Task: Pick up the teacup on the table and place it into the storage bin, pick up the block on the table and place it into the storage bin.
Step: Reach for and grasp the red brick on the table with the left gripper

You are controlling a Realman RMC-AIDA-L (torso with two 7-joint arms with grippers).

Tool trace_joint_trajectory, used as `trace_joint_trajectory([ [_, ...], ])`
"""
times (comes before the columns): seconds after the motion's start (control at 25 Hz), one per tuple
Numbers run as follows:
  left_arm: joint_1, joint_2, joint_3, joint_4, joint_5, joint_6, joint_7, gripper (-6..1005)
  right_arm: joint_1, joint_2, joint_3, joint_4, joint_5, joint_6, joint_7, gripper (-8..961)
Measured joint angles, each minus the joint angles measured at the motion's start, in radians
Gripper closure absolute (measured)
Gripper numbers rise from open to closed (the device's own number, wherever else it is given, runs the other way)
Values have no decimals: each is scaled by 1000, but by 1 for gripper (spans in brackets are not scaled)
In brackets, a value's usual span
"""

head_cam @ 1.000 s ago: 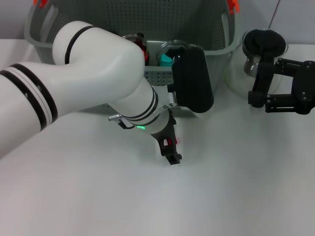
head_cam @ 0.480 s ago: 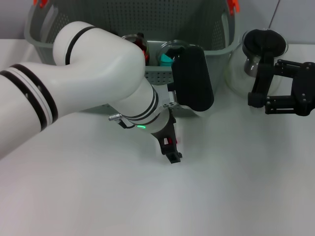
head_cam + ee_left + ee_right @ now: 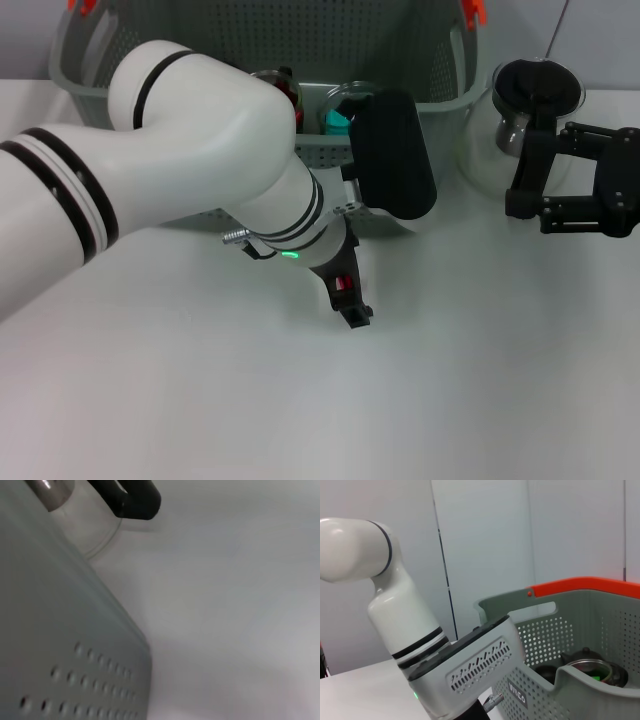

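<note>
Your left gripper (image 3: pixel 350 300) sits low on the table (image 3: pixel 450 380) before the bin (image 3: pixel 420 130), open and empty; right gripper (image 3: pixel 525 170) hangs open.

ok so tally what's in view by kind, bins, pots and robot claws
storage bin: 1
glass pot: 1
claws: 2, the left claw low over the table in front of the bin, the right claw beside the pot
total: 4 (things inside the bin are partly hidden, so not counted)
</note>
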State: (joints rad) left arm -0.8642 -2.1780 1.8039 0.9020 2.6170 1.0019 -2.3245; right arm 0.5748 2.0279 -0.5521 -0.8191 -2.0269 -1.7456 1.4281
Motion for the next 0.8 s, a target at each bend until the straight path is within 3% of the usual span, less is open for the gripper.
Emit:
trace_joint_trajectory([
  [0.8, -2, 1, 4, -2, 43, 4, -51, 52, 3, 0, -9, 0, 1, 0, 0, 25],
])
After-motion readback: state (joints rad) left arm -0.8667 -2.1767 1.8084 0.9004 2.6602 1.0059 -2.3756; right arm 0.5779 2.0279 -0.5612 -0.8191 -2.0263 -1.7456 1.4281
